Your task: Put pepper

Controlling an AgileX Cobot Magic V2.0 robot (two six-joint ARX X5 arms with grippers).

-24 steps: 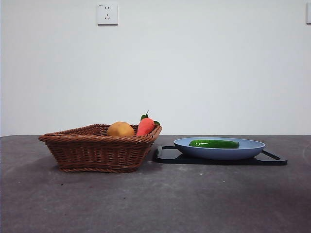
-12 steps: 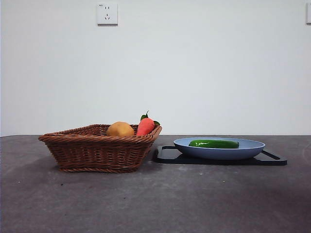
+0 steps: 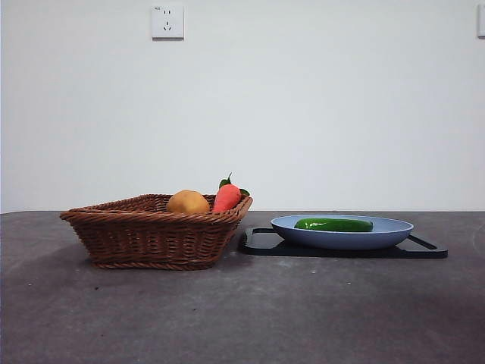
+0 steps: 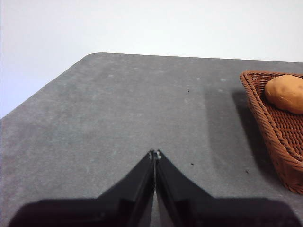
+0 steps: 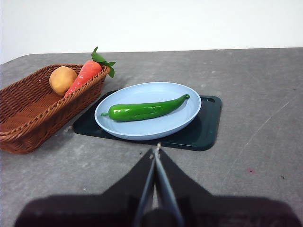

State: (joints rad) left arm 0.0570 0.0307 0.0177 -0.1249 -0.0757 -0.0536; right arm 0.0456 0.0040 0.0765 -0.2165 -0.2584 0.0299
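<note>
You've got a dark grey table (image 3: 242, 318) under a white wall w/ socket (image 3: 167, 21). Wicker basket (image 3: 151, 235) sits at 9 o'clock of the blue plate (image 3: 342, 236); pepper (image 3: 334, 224) lies in the plate on a black tray (image 3: 424, 249). Left gripper (image 4: 155, 153) and right gripper (image 5: 156, 151): jaws closed, empty.

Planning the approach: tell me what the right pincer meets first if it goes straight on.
Probably the near rim of the black flat tray, then the pale blue plate holding the green pepper; depth is unclear.

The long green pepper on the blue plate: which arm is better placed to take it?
Probably the right. Its gripper, jaws shut, faces the long glossy green pepper on the round blue plate; the left gripper sees only the woven brown basket.
</note>
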